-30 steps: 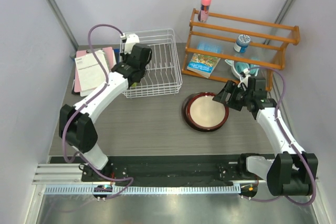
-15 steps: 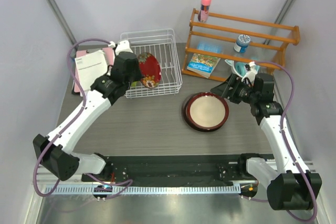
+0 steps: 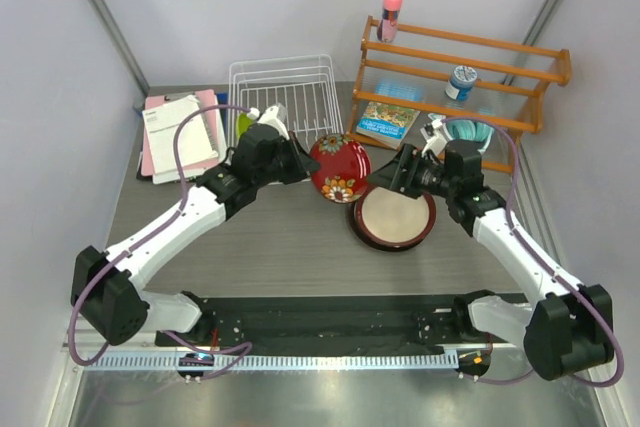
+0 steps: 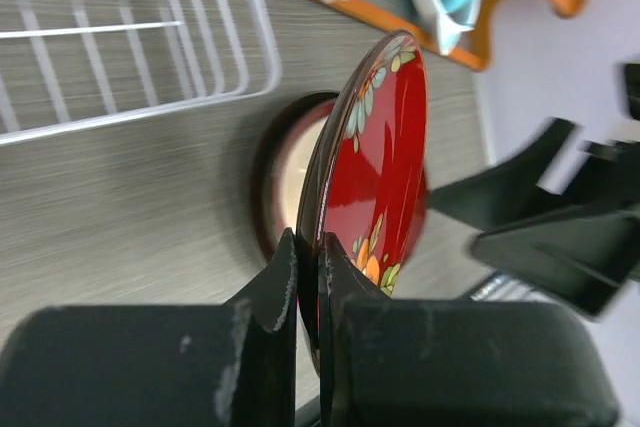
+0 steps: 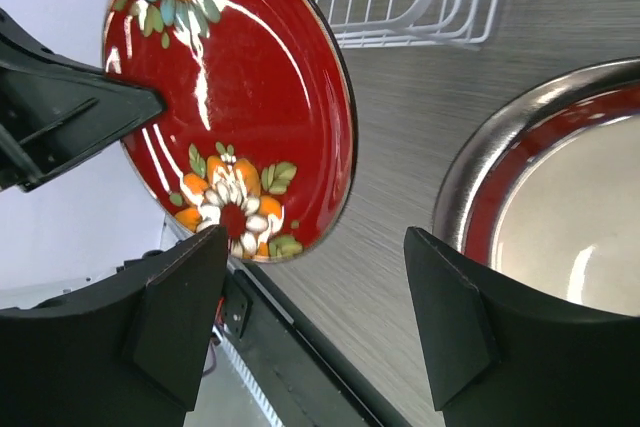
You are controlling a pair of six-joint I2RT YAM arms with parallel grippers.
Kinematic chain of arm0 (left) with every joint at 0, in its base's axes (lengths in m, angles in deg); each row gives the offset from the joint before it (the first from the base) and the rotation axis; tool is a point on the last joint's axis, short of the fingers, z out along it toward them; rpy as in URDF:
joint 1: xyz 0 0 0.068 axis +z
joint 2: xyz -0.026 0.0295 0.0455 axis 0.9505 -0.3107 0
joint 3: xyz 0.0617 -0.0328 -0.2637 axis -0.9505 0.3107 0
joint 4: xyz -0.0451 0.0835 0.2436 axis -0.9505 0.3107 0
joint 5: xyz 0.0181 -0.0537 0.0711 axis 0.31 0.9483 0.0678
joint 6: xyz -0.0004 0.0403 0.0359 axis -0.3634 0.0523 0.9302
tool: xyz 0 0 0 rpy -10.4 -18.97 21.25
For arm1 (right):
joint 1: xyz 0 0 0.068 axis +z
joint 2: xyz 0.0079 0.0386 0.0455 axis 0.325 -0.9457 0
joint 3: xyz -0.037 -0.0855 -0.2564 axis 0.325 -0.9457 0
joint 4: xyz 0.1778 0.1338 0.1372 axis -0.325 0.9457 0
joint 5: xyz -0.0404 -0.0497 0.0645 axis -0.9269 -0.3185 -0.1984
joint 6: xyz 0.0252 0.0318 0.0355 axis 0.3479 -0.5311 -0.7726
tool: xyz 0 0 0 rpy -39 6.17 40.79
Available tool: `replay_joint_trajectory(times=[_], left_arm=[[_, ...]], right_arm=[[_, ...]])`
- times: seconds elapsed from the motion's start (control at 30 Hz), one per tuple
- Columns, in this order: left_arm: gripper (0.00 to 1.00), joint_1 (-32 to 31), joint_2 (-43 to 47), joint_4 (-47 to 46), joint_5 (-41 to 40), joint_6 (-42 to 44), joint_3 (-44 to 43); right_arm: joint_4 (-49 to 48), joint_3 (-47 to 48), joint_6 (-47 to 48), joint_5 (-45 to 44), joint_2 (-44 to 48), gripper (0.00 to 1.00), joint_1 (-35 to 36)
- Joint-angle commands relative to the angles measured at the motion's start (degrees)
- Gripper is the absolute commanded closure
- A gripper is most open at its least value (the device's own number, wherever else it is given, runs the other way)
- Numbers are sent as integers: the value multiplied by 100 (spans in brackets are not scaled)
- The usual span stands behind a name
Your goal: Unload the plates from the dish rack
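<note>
And the red floral plate [image 3: 338, 169] was out! A second earlier the left gripper [image 3: 298, 161] had been down inside the dish rack [image 3: 281, 61]; half a second earlier it had the plate lifted at the rack's front wall. Now the plate hung clear of the wire, off the rack's front right corner and just beside the dark-red-rimmed plate [image 3: 395, 217], which had not budged from its spot on the table. The left fingers [image 4: 283, 282] were clamped tight on the red plate's rim, the wrist view showing the plate edge-on with one finger on each face. The plate was tilted well over, its flowered face turned toward the right arm.

The right arm had swung in too: from near the wooden shelf [image 3: 470, 43] it had come left across the cream plate. The right gripper [image 3: 388, 176] was spread wide and held nothing, the floral face taking up the upper left of its wrist view. Back in the rack, a sliver of the lime green plate [image 3: 243, 127] still showed at the left side
</note>
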Motion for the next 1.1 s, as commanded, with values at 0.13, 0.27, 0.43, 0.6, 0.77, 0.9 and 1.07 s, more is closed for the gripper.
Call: replay_joint_trajectory(times=[0.13,0.27,0.43,0.6,0.77,0.9,1.07], left_arm=[[100,-211,310,-1425,520,-482,187],[100,-256,337,-1470,503,-517,301],[100,-247,389,-1715,556,-526,486],[13,-256,398,-1515,433,-281,504],[0,-256,565,-681,-866,167,373],[1,-256,732,110,-2131,633,258],[1,-256,996,569,-3161,950,135]], right_arm=[[-894,-99,-256,-367,-402,27,368],[-1071,-152,-309,-200,-439,81,368],[-1221,-257,-379,-33,-386,99,377],[-204,-153,-73,-1399,210,99,359],[1239,23,121,-2405,782,99,44],[1855,-29,200,-2538,950,99,-133],[2321,-196,288,-2959,1038,99,-185]])
